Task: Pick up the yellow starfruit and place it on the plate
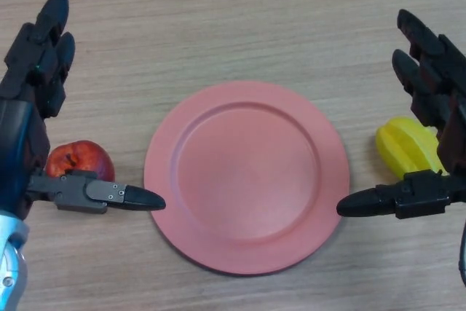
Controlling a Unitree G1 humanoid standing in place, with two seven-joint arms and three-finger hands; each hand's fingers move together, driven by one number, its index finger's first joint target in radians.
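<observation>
A yellow starfruit (406, 146) lies on the wooden table to the right of the pink plate (246, 175), partly hidden by my right hand (435, 92). That hand hovers over it, open, with straight fingers pointing away and the thumb (378, 199) reaching toward the plate's right rim. The plate sits in the middle with nothing on it. My left hand (36, 63) is open at the left edge, its thumb (120, 196) pointing at the plate's left rim.
A red apple (79, 159) rests left of the plate, partly behind my left hand. Bare wooden table (233, 20) stretches beyond the plate.
</observation>
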